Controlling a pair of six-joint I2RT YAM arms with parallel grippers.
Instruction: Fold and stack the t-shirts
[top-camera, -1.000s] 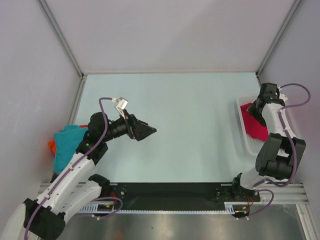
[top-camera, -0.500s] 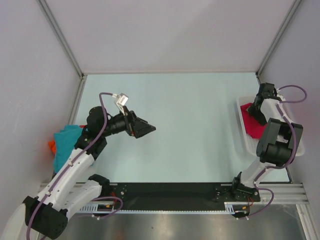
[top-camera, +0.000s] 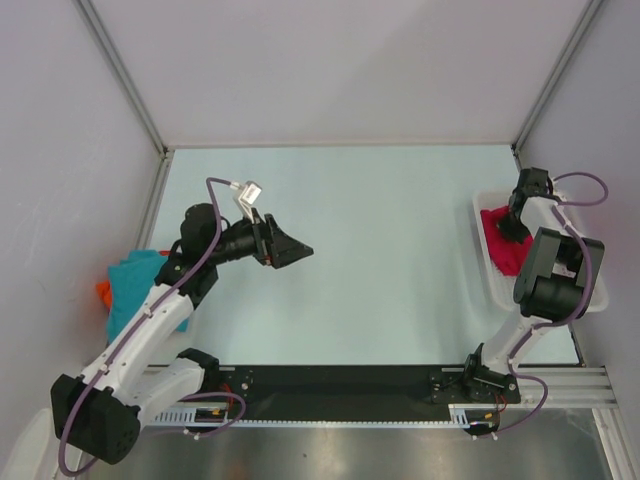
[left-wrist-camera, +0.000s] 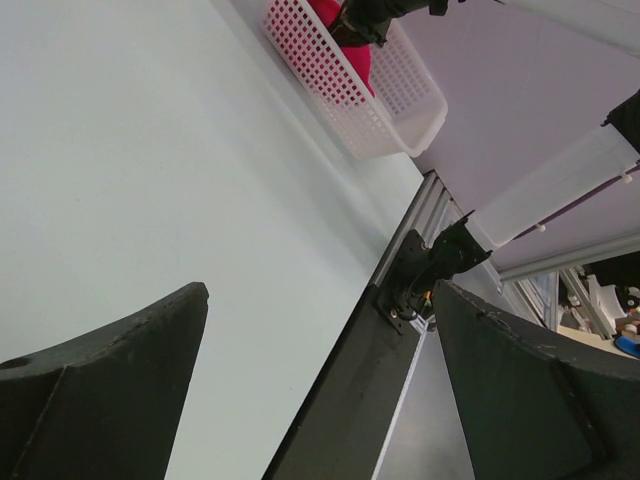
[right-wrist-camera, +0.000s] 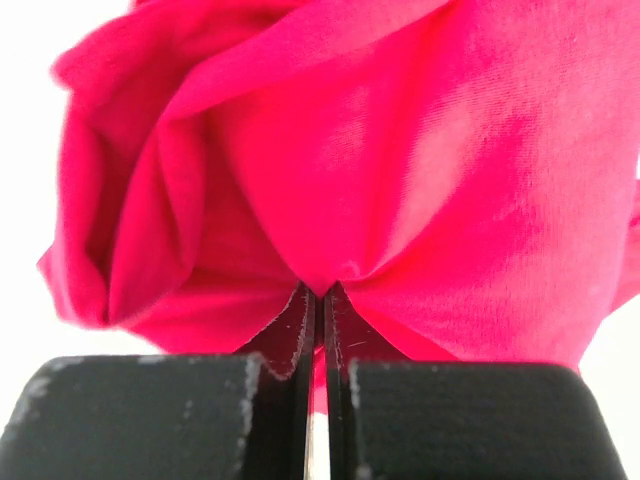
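A crumpled crimson-pink t-shirt (top-camera: 503, 247) lies in the white mesh basket (top-camera: 492, 280) at the right edge of the table. My right gripper (top-camera: 515, 228) reaches down into the basket. In the right wrist view it (right-wrist-camera: 322, 292) is shut on a pinched fold of that crimson-pink t-shirt (right-wrist-camera: 400, 150). A teal-blue t-shirt (top-camera: 135, 280) lies at the table's left edge with an orange one (top-camera: 103, 293) showing beside it. Over the table's left-centre my left gripper (top-camera: 300, 250) hangs open with nothing in it (left-wrist-camera: 320, 290). It points toward the basket (left-wrist-camera: 340, 95).
Grey walls close in the table on the left, back and right. A black rail (top-camera: 340, 382) with both arm bases runs along the near edge. The basket sits against the right wall.
My right gripper has shut on the crimson-pink t-shirt in the basket, and that arm's elbow has swung nearer it. My left arm has shifted slightly, its gripper still open.
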